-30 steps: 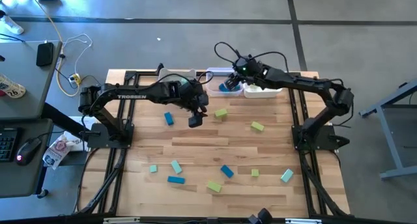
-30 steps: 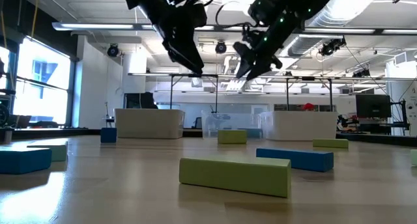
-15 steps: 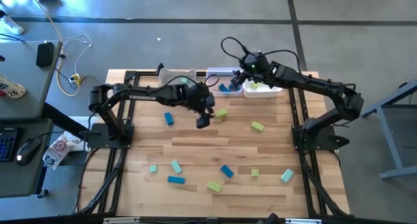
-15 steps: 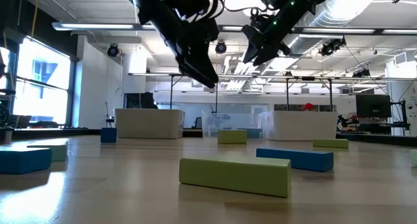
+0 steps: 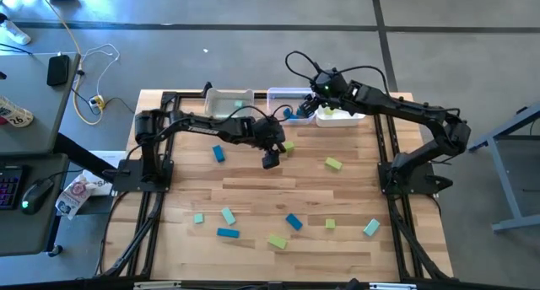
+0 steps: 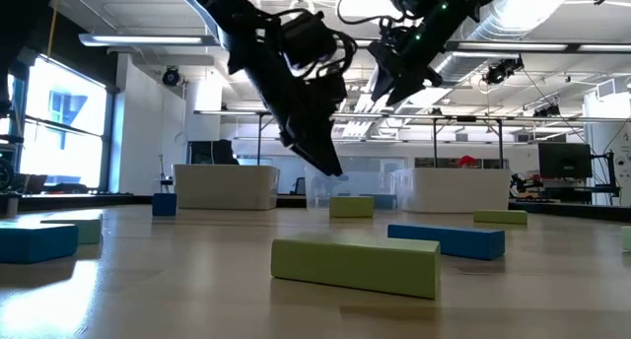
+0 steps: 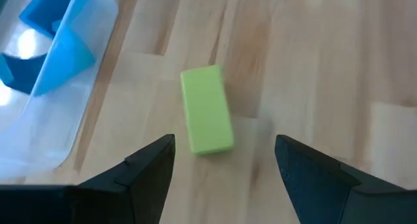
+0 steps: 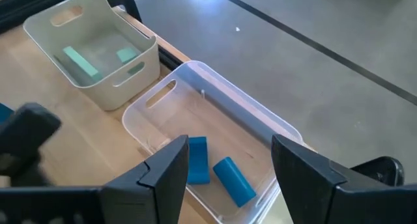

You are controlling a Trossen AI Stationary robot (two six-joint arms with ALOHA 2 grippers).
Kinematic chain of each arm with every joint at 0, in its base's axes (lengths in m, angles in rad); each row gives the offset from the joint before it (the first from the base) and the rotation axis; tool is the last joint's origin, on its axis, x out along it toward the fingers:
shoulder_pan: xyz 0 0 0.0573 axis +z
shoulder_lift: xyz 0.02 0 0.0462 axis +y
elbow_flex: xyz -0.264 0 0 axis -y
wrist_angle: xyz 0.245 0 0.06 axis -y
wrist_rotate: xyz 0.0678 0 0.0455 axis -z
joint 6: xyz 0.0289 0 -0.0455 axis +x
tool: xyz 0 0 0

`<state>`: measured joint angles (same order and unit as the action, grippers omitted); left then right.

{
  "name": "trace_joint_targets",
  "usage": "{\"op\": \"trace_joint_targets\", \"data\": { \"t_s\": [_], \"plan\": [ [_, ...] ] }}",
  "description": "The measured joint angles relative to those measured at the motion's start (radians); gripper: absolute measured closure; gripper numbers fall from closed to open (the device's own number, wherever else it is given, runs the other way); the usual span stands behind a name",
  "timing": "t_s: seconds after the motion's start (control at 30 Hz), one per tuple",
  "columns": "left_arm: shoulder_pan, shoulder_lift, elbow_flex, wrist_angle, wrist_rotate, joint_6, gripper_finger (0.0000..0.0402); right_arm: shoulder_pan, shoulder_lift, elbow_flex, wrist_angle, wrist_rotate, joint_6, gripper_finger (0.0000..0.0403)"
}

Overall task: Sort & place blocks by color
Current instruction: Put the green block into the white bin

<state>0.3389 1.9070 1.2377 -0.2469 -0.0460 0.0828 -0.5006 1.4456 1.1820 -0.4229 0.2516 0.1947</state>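
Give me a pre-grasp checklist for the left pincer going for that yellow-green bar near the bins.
1. Left pincer open: ok, fingers spread wide and empty.
2. Yellow-green bar centred between the fingers: ok in the left wrist view.
3. Bar lengthwise along the gap, so the fingers close across its narrow sides: ok.
4. Clearance from the clear bin beside the bar: ok, wood shows between them, though the gap is small.
5. Pincer low enough to close: not ok, low view shows it above the table.
6. Right pincer out of the way: ok, it hangs empty over the clear bin holding blue blocks.
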Motion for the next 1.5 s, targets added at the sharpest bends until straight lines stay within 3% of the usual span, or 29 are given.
{"op": "trace_joint_targets", "data": {
  "t_s": [0.8,1.13,1.5],
  "plan": [
    [0.04,0.118,0.0,0.09,-0.007,0.025,0.0149,0.035,0.0,-0.002,-0.008,0.01,0.015,0.0199],
    [0.066,0.118,0.0,0.1,0.089,0.07,0.0149,0.067,0.001,-0.002,-0.008,0.011,0.032,0.0199],
    [0.067,0.118,0.0,0.097,0.102,0.078,0.0149,0.072,0.001,-0.002,-0.007,0.015,0.033,0.0199]
  ]
}}
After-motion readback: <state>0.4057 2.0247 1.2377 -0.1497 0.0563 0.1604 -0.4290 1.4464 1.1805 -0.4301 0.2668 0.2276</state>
